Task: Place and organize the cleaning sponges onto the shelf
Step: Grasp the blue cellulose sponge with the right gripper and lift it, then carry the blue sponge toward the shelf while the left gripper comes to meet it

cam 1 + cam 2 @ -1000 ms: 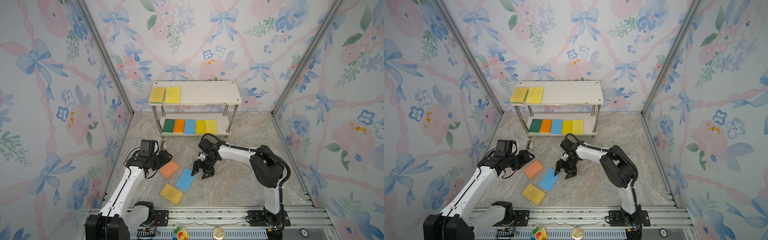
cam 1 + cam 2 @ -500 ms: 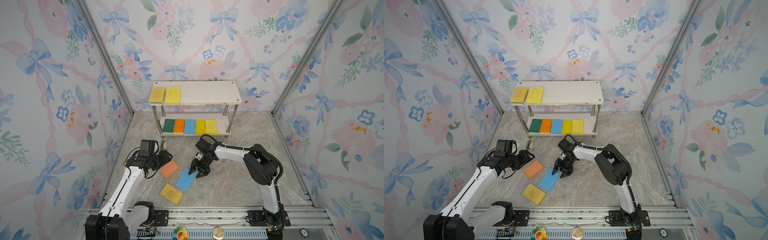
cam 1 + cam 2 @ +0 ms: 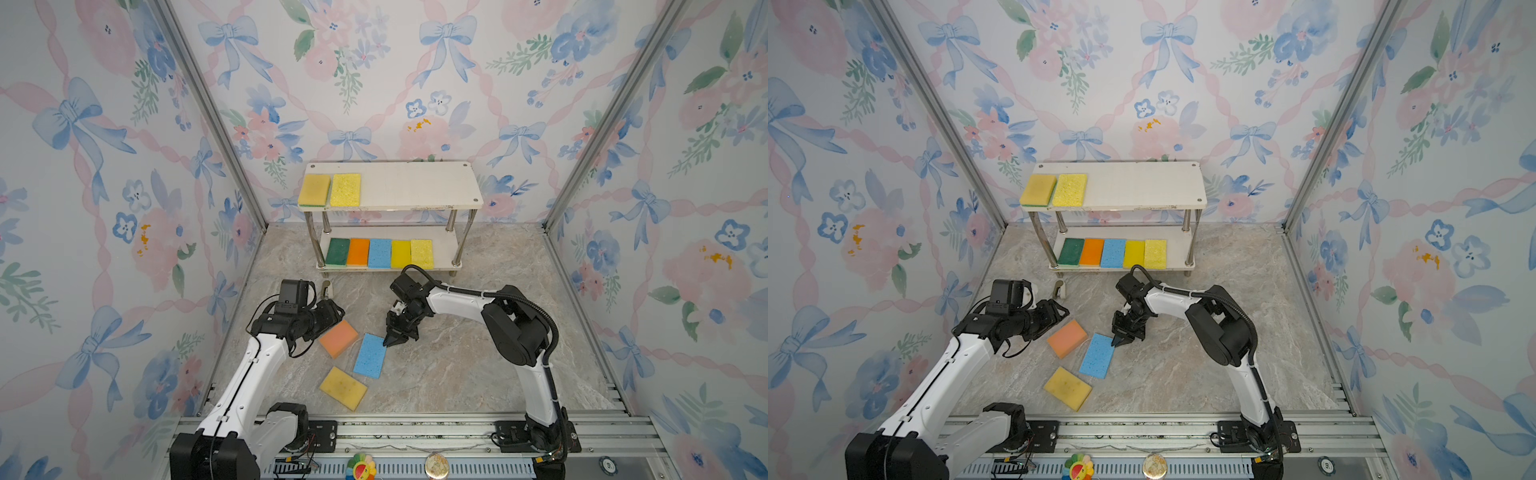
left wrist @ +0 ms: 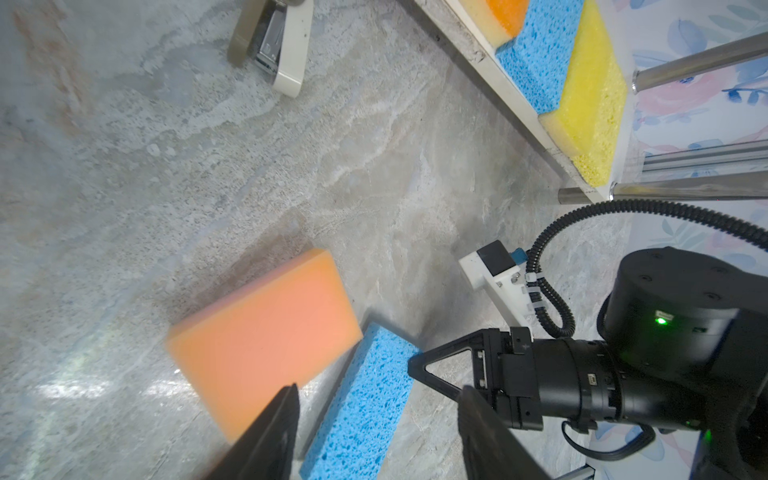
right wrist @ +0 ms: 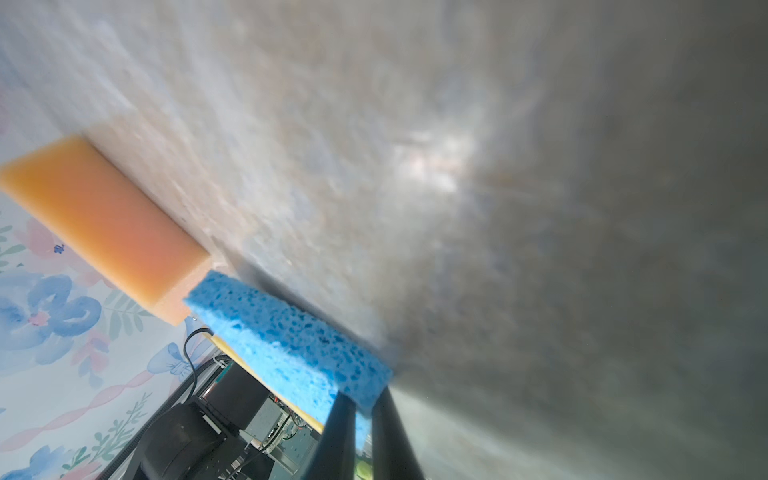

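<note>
Shelf: the shelf [image 3: 415, 185] stands against the back wall. Its top-board sponges [image 3: 345, 190], 2 yellow ones, sit side by side at the left end. Its lower row [image 3: 380, 253] is 5 across: dark green, orange, blue and 2 yellow, edge to edge.
Left to place: 3 lie flat on the floor [image 3: 457, 357] in front of the shelf. They are the blue sponge [image 3: 370, 355], the peach sponge [image 3: 338, 338] just beside it, and the yellow sponge [image 3: 343, 387], furthest from the shelf.
Right gripper: the right gripper [image 3: 392, 340] is down at the blue sponge's shelf-side corner. Its jaws are pressed together on that corner, and in the right wrist view I see blue foam squeezed between the fingers [image 5: 340, 428].
Left gripper: the left gripper [image 4: 374, 432] hovers above the peach sponge with jaws spread, holding nothing.
Handling: I judge the blue sponge light, soft and porous. It should grip well and crush under the jaws without damage. It is thin, so from a corner pinch I expect it to droop and swing.
Where to hold: the corner will lift it, but I would prefer the middle of a short edge so it lands flat. I would take the thicker peach one across its width.
Destination: the bare stretch of the top board, right of the 2 yellow ones.
Risk: the blue and peach corners sit close, and I cannot tell if they touch. Lifting may nudge the peach one.
</note>
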You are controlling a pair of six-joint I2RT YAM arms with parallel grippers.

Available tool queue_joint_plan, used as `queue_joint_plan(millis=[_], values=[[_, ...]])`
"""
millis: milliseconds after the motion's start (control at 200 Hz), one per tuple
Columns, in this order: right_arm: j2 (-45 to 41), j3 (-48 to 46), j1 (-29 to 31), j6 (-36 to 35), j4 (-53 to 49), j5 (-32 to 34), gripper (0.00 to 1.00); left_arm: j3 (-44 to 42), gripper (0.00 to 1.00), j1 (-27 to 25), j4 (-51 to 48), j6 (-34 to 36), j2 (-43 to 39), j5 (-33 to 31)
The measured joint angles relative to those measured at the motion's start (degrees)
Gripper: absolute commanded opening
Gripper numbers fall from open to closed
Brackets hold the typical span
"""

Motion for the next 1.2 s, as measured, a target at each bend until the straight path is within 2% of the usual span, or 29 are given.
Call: queue_joint_plan(millis=[65, 200, 370, 560, 800, 1015, 1200], values=[[0.0, 0.5, -0.7, -1.4, -1.0, 0.6, 0.00, 0.0, 0.65, 0.1, 0.0, 0.0, 0.2, 0.0], [-1.8, 0.3, -4.0, -5.7, -2.6, 1.2, 0.00, 0.0, 0.75, 0.3, 0.7, 0.4, 0.4, 2.1], [-8.7, 0.8, -12.6, -14.7, -6.9, -0.5, 0.00, -0.3, 0.82, 0.0, 7.3, -1.5, 1.5, 10.3], [-14.3, 7.5, -20.9, -25.5, -14.0, -3.7, 0.00, -1.0, 0.84, -5.8, 19.2, -7.4, 5.1, 17.6], [-19.9, 8.3, -20.3, -28.3, -15.4, -11.5, 0.00, 1.7, 0.81, -11.8, 29.8, -12.4, 11.7, 21.4], [-20.7, 8.3, -19.5, -27.4, -14.7, -16.0, 0.00, 3.3, 0.75, -12.5, 36.6, -15.2, 14.4, 23.6], [-20.6, 8.9, -17.7, -26.9, -14.4, -17.7, 0.00, 2.6, 0.69, -13.2, 46.3, -20.7, 15.3, 26.0]])
